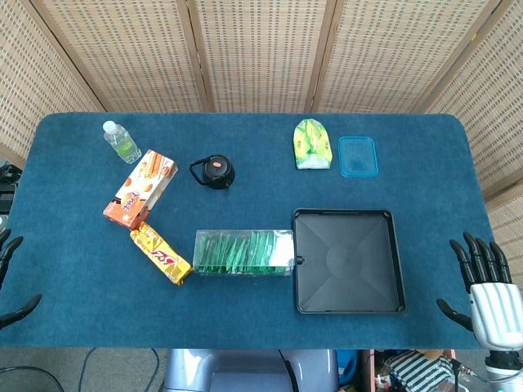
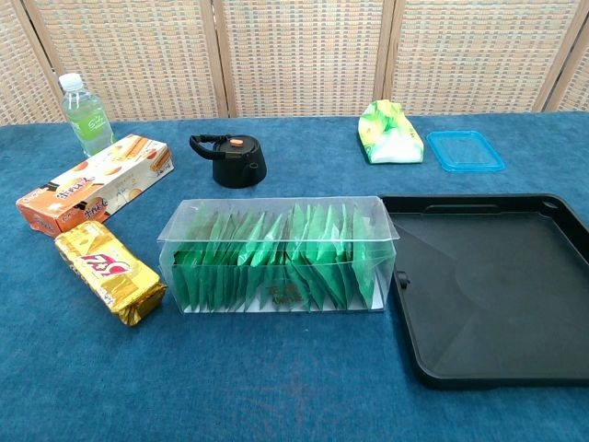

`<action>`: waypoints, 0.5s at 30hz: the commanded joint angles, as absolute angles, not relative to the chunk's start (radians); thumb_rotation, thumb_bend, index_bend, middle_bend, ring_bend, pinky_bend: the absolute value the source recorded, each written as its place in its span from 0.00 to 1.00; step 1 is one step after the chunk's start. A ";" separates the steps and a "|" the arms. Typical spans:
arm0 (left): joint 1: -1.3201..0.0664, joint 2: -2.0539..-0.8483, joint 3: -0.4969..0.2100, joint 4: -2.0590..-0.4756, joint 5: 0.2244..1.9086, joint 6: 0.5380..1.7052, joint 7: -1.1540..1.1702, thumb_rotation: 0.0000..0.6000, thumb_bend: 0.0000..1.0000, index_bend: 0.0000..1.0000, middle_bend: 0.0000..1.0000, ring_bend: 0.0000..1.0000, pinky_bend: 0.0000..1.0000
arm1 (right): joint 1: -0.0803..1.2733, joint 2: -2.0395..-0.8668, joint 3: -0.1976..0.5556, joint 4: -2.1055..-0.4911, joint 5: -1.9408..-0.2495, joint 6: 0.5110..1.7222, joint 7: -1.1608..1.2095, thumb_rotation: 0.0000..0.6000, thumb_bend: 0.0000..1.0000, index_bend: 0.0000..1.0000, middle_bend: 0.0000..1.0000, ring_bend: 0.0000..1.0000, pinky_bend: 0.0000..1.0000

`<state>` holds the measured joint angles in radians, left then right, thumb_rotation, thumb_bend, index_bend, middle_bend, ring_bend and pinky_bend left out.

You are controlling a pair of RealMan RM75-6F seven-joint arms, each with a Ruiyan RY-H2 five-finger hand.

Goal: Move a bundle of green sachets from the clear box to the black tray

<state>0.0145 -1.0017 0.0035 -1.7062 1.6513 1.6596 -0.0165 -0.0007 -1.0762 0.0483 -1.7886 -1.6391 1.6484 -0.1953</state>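
A: Nearest item?
B: Black tray point(image 2: 488, 359), near right, bare.
A: Sachets?
B: Green sachets point(image 2: 276, 262) all upright in clear box point(image 2: 175, 235), touching the tray's left edge.
A: Hands?
B: Left hand point(image 1: 10, 278), right hand point(image 1: 486, 282): spread, holding nothing. Nothing moved yet.

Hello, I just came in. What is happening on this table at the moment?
Nothing is being handled yet. The green sachets all stand inside the clear box, which sits just left of the black tray; the tray holds nothing. The left hand and the right hand wait open at the table's near corners, touching nothing.
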 commanded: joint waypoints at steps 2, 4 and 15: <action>0.014 -1.003 0.003 -1.705 1.649 1.657 -0.014 1.00 0.23 0.00 0.00 0.00 0.00 | -0.001 -1.076 0.047 -1.790 -1.642 1.646 -0.196 1.00 0.00 0.00 0.00 0.00 0.00; 0.013 -1.004 0.001 -1.705 1.646 1.656 -0.014 1.00 0.23 0.00 0.00 0.00 0.00 | 0.000 -1.075 0.045 -1.791 -1.643 1.640 -0.193 1.00 0.00 0.00 0.00 0.00 0.00; 0.006 -1.014 -0.017 -1.698 1.628 1.652 -0.004 1.00 0.23 0.00 0.00 0.00 0.00 | 0.189 -1.039 0.069 -1.778 -1.696 1.394 0.031 1.00 0.03 0.02 0.00 0.00 0.00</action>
